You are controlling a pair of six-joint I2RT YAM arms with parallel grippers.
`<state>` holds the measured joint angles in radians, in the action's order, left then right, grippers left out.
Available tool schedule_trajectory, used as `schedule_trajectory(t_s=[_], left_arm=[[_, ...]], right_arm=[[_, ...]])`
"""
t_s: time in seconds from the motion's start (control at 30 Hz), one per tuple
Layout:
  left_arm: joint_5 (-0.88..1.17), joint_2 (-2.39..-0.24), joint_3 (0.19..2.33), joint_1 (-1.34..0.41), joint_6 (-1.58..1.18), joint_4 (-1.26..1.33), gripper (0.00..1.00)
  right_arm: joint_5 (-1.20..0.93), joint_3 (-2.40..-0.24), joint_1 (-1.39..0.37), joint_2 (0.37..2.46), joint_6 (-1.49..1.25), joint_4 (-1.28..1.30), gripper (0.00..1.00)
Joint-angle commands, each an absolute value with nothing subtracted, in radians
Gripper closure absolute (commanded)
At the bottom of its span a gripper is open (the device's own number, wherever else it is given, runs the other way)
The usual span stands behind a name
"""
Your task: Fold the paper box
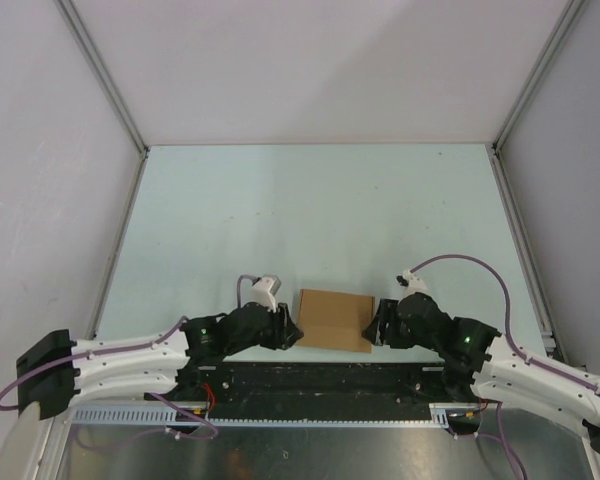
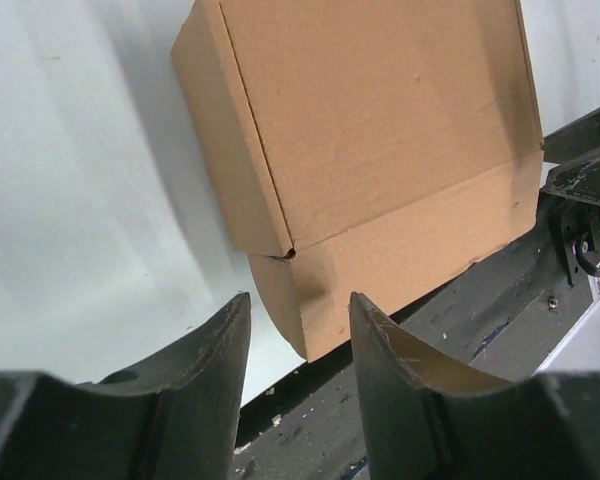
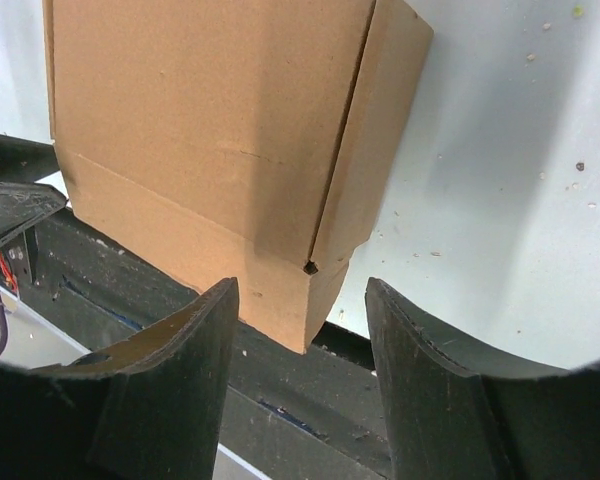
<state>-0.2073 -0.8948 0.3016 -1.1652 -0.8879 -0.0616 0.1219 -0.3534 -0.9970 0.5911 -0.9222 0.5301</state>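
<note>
The paper box [image 1: 335, 318] is a closed brown cardboard box lying flat at the table's near edge, its front flap over the black rail. Seen from the left wrist, the box [image 2: 380, 130] fills the upper right, and its near left corner hangs just beyond my left gripper [image 2: 300, 300]. That gripper is open, with its fingers clear of the cardboard. The right wrist view has the box [image 3: 200, 130] at upper left, its near right corner in front of my right gripper [image 3: 300, 285], also open and touching nothing. From above, the left gripper [image 1: 292, 330] and right gripper [image 1: 378, 325] flank the box.
A black base rail [image 1: 310, 380] runs along the table's near edge under the box's front. White enclosure walls with aluminium posts [image 1: 105, 80] bound the pale table [image 1: 310, 220] on three sides. Purple cables [image 1: 470, 262] loop off both arms.
</note>
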Motion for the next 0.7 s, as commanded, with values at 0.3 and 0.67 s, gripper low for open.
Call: schedule_trajectory(t_s=[0.3, 0.67], left_arm=[[-0.146, -0.769, 0.192, -1.17, -0.736, 0.158, 0.58], [-0.127, -0.847, 0.196, -1.172, -0.689, 0.176, 0.67]], right_arm=[[0.107, -0.348, -1.002, 0.606, -0.876, 0.463, 0.45], [0.12, -0.347, -1.002, 0.649, -0.882, 0.449, 0.48]])
